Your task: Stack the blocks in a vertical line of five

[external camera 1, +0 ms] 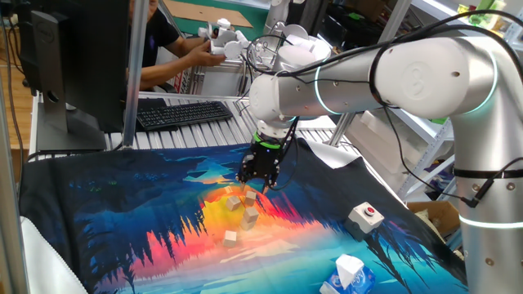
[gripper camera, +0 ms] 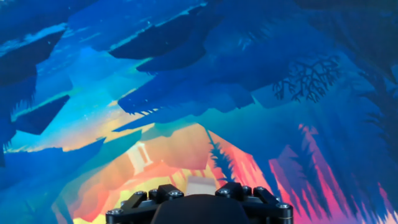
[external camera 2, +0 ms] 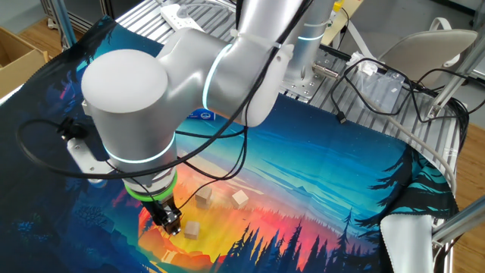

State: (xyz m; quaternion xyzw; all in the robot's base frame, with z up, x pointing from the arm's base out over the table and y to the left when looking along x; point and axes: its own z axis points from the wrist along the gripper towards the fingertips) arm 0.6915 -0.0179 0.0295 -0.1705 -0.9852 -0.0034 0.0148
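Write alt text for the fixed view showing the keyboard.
A white robot arm lowers its black hand over scattered pale wooden blocks on a colorful sunset-print mat. A white box with a red button sits to the right.

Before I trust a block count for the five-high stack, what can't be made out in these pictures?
- Gripper state: open above the blocks in the fixed views; the hand view shows only the gripper body.
- Block count: about five blocks show in one fixed view, three in the other, where the arm covers the mat.
- Hand view: a pale, blurred shape at the gripper's edge, possibly a block.
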